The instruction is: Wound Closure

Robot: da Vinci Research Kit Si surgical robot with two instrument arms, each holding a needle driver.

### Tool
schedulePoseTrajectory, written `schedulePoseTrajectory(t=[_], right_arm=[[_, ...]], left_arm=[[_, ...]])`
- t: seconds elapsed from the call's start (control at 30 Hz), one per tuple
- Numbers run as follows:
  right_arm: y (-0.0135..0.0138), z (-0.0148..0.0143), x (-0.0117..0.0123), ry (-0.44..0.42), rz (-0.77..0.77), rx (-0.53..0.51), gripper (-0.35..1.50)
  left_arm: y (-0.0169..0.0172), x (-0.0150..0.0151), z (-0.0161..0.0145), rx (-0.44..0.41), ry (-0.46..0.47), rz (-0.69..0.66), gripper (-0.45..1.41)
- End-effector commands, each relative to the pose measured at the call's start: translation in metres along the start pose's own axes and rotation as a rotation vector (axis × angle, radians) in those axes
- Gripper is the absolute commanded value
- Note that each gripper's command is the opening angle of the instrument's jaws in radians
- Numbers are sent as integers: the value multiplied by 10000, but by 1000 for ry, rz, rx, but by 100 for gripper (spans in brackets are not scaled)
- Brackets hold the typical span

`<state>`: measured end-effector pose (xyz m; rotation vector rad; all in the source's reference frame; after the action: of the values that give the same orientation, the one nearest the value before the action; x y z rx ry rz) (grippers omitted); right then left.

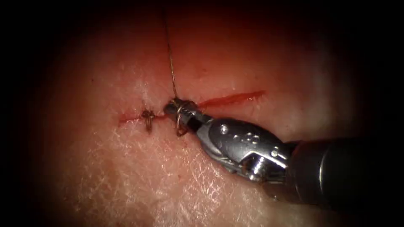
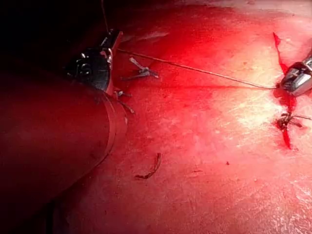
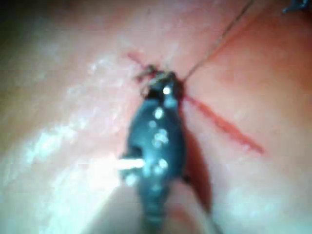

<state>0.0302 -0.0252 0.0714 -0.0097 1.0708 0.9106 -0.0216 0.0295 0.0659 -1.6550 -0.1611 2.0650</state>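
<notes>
The cut (image 1: 230, 99) runs across the tissue (image 1: 139, 176) as a thin red line. A tied stitch with short ends (image 1: 147, 117) sits on its left part. My right tool (image 1: 171, 107) comes in from the right with its jaws shut at the cut, just right of that stitch. Thread is coiled around these jaws, and a small loop (image 1: 181, 127) hangs below them. From there the thread (image 1: 170, 59) rises taut towards the top. In the left wrist view my left tool (image 2: 113, 45) is shut on this thread (image 2: 195, 69), which stretches straight to the right tool (image 2: 296, 80).
Cut ends of thread (image 2: 142, 73) lie on the tissue close to the left tool, and another piece (image 2: 152, 170) lies farther off. Red fluid lines the cut (image 3: 229, 127) beside the right tool (image 3: 165, 83).
</notes>
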Motion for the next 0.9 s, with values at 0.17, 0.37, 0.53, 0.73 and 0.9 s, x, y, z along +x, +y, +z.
schedulePoseTrajectory(t=[0.17,0.37,0.53,0.73,0.9], right_arm=[[-20,-24,-23,-1,-7,-8,-35],[-30,-34,-26,0,-10,4,-35],[-37,-44,-27,-3,-29,12,-35],[-46,-53,-29,13,-36,17,-35],[-50,-54,-29,20,-47,32,-35]], left_arm=[[-27,8,5,14,-1,9,-45],[-40,7,9,28,-5,12,-45],[-57,10,10,58,-15,32,-45],[-79,15,16,84,-23,46,-45],[-91,18,22,97,-25,50,-45]])
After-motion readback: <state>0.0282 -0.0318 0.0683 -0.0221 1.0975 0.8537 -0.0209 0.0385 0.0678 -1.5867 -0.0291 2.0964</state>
